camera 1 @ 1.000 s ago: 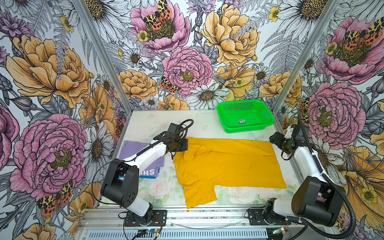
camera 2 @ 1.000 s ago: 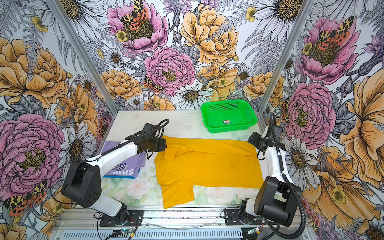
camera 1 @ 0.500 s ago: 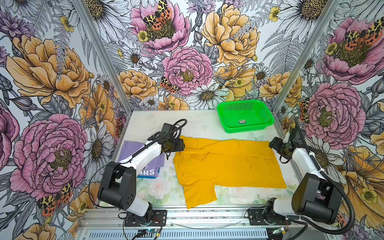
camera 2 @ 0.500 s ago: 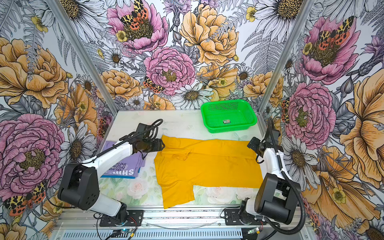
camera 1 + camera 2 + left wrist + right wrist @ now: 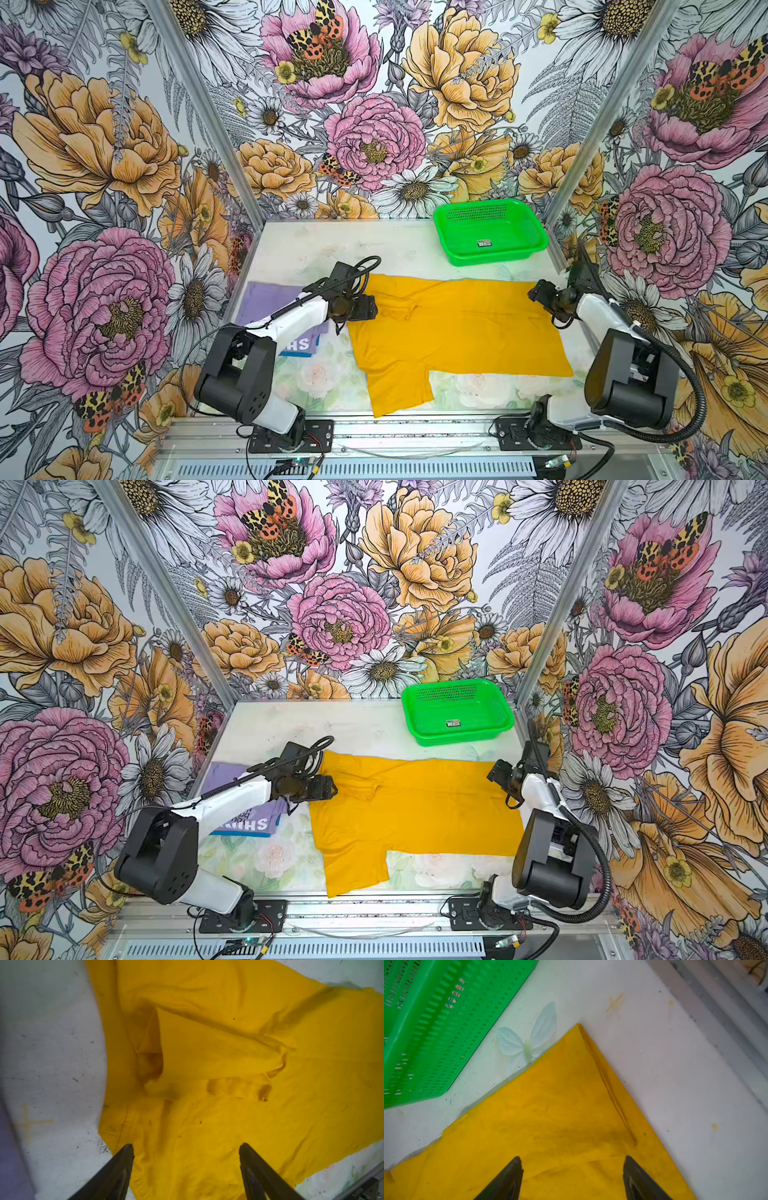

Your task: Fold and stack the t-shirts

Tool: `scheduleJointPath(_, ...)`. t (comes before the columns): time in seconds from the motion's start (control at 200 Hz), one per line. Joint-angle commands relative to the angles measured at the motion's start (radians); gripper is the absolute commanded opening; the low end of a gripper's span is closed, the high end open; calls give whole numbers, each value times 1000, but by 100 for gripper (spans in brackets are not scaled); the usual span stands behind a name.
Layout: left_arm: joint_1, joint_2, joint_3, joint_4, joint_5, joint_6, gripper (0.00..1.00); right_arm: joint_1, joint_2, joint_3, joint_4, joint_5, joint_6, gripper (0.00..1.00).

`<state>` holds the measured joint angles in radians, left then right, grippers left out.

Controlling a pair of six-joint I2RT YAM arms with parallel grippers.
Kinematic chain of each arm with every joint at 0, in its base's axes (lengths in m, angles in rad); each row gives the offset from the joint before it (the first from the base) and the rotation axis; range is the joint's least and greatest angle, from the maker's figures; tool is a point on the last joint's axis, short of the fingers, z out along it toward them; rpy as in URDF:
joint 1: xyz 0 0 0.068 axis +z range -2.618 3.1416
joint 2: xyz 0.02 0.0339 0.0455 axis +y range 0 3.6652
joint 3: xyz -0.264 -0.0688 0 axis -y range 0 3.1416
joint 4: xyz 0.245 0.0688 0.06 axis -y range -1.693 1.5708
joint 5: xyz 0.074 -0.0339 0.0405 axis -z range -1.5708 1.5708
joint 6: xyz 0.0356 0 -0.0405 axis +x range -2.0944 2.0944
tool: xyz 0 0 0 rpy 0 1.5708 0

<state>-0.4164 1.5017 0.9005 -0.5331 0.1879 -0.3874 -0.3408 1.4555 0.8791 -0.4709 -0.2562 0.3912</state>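
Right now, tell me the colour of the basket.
The basket is bright green with perforated mesh walls. It shows best in a top view.

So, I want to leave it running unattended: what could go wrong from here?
1. A sleeve of the yellow t-shirt lies bunched on its body ahead of the open left fingers; folding over it could trap a lump.
2. The lavender t-shirt lies beneath the left arm; a sweep might drag it.
3. The green basket sits close to the shirt corner by the right fingers; a lift could knock it.
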Motion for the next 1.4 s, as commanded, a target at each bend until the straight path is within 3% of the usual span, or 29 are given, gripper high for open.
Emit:
scheduleJointPath(0.0, 12, 13, -26, 96, 10, -34, 75, 52, 6, 11, 38, -35, -21, 77)
scheduleJointPath(0.34, 44, 169, 26, 186, 7, 7, 55, 65, -91, -41, 38, -35, -29, 77)
scheduleJointPath(0.62, 48, 192, 44, 226, -22, 17, 36, 65, -121, -48, 37, -43, -25, 77)
scheduleJointPath(0.69, 48, 194, 49, 221, -17, 19, 27, 64, -123, -50, 37, -43, -27, 77)
scheduleJointPath(0.811, 48, 177, 46, 206, -16, 19, 0, 65, -126, -54, 38, -43, -26, 77)
scheduleJointPath(1.021, 33, 72, 53, 121, -9, 9, 0, 64, -133, -50, 38, -55, -24, 77)
scheduleJointPath(1.206, 1, -87, 35, 23, 82, -50, 0, 64, -126, -46, 39, -64, -26, 77)
scheduleJointPath(1.226, -3, -107, 27, 16, 100, -58, 13, 64, -124, -46, 39, -67, -27, 77)
scheduleJointPath(1.256, -3, -140, 12, 6, 125, -76, 53, 66, -123, -46, 39, -70, -26, 77)
scheduleJointPath(1.266, -1, -150, 3, 5, 131, -82, 60, 67, -123, -47, 40, -71, -26, 77)
scheduleJointPath(1.356, 20, -292, -63, -11, 140, -143, 81, 80, -122, -46, 38, -68, -31, 77)
scheduleJointPath(1.396, 36, -350, -83, -17, 149, -157, 85, 89, -124, -46, 38, -68, -32, 77)
